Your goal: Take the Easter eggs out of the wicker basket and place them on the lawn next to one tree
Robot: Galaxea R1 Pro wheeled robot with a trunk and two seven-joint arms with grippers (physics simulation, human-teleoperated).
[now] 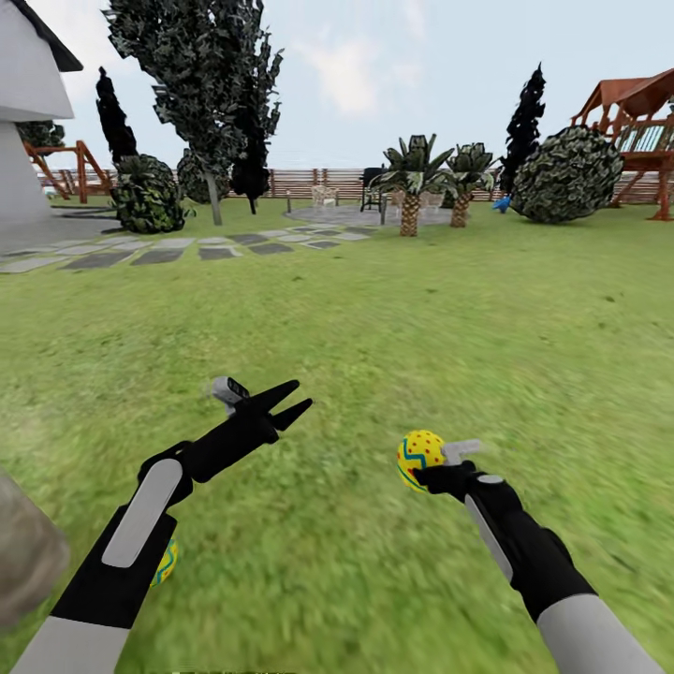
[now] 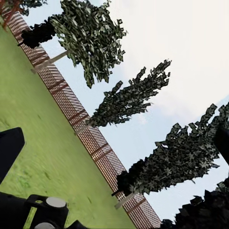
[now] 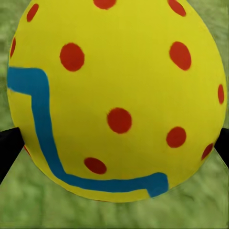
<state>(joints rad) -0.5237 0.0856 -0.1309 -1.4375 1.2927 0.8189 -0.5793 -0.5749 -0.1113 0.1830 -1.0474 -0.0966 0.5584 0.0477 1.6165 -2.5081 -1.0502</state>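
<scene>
My right gripper (image 1: pixel 429 471) is shut on a yellow Easter egg (image 1: pixel 418 453) with red dots and a blue zigzag, held low over the lawn (image 1: pixel 393 309). In the right wrist view that egg (image 3: pixel 119 95) sits between the black fingertips (image 3: pixel 6 145). A second egg (image 1: pixel 167 563) lies on the grass, half hidden under my left forearm. My left gripper (image 1: pixel 301 393) hangs open and empty above the grass. A blurred grey-brown mass (image 1: pixel 28 552) at the lower left edge looks like the tree trunk. The wicker basket and the third egg are out of view.
Grey stepping stones (image 1: pixel 168 251) run from the white house (image 1: pixel 23 112) towards a paved patch with short palms (image 1: pixel 412 183). Dark conifers (image 1: pixel 201 84), round bushes (image 1: pixel 566 173), a slatted fence (image 2: pixel 81 119) and a wooden playset (image 1: pixel 641 131) line the far side. Open grass stretches ahead.
</scene>
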